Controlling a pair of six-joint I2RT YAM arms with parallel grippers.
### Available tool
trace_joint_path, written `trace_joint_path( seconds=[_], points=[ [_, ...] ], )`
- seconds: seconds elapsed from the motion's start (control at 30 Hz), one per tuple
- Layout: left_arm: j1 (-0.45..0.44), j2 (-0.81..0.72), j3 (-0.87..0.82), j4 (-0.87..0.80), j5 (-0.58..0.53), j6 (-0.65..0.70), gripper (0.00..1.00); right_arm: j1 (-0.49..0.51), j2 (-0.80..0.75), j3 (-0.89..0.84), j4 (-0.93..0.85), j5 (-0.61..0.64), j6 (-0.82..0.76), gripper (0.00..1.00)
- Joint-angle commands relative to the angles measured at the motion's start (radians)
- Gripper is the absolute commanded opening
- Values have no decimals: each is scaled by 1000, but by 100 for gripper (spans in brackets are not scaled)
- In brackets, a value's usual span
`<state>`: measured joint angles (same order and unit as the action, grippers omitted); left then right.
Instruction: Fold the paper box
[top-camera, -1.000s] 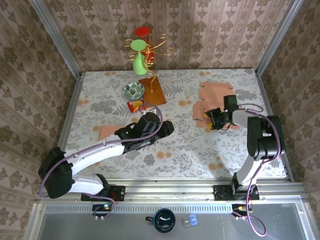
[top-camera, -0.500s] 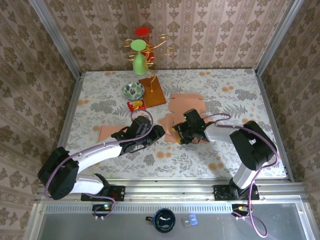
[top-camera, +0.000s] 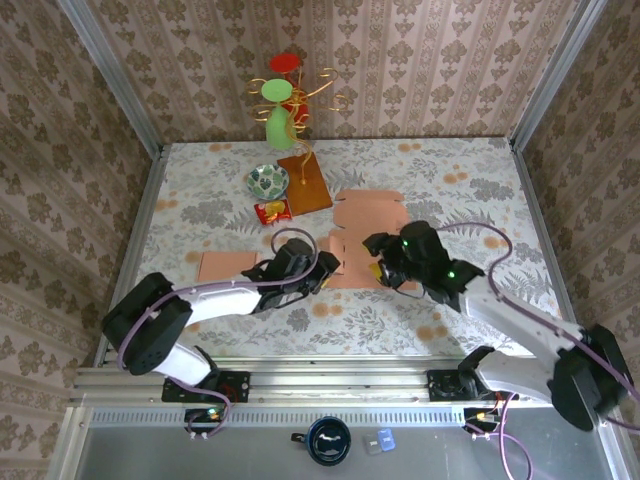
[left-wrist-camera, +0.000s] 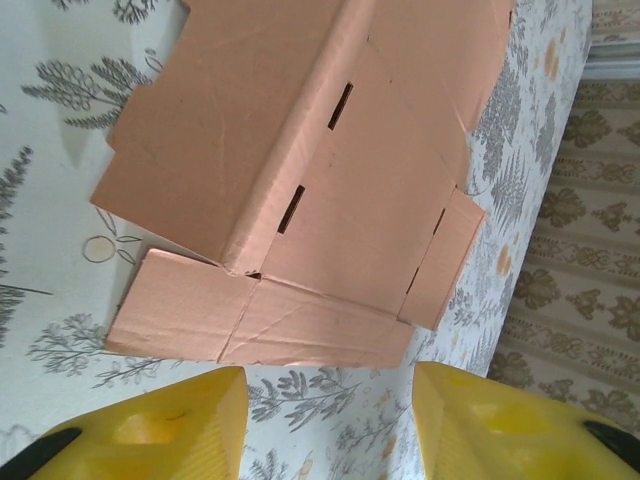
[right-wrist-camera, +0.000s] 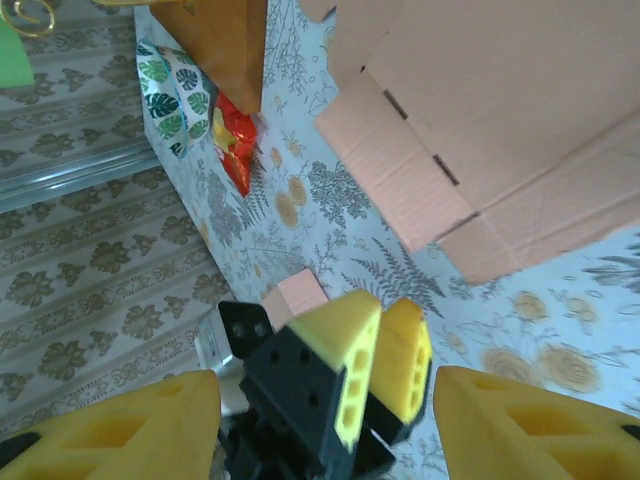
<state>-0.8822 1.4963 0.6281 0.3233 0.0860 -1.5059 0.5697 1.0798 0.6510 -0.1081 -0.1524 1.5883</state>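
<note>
The paper box (top-camera: 368, 225) is a flat, unfolded pink-brown cardboard sheet with slots and flaps, lying mid-table. My left gripper (top-camera: 325, 270) sits at its near left edge, and my right gripper (top-camera: 380, 262) at its near edge; the two face each other. In the left wrist view the box (left-wrist-camera: 330, 170) lies just beyond my open left gripper (left-wrist-camera: 330, 425), with only tablecloth between the yellow fingers (left-wrist-camera: 150, 430). In the right wrist view my right gripper (right-wrist-camera: 325, 430) is open, the left gripper's fingers showing between its own, and the box (right-wrist-camera: 500, 120) lies beyond at the upper right.
A second flat cardboard sheet (top-camera: 225, 265) lies to the left, under the left arm. Behind the box are a red snack packet (top-camera: 272, 211), a patterned bowl (top-camera: 267, 180), a wooden board (top-camera: 305, 182) and a green vase (top-camera: 279, 125) with a wire stand. Walls enclose the table.
My right arm swept from the table's right side to the middle, bringing the box with it, and its jaws have widened. My left gripper came down toward the box.
</note>
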Motion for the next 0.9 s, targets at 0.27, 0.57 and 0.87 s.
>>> trace_joint_path(
  seconds=[0.27, 0.57, 0.87],
  points=[
    [-42, 130, -54, 236, -173, -129, 43, -19, -261, -162, -138, 47, -17, 61],
    [-50, 193, -48, 299, -204, -109, 35, -24, -280, -165, -156, 13, -24, 61],
    [-48, 236, -52, 365, -229, -100, 19, -51, -280, -162, -159, -18, -33, 61]
  ],
)
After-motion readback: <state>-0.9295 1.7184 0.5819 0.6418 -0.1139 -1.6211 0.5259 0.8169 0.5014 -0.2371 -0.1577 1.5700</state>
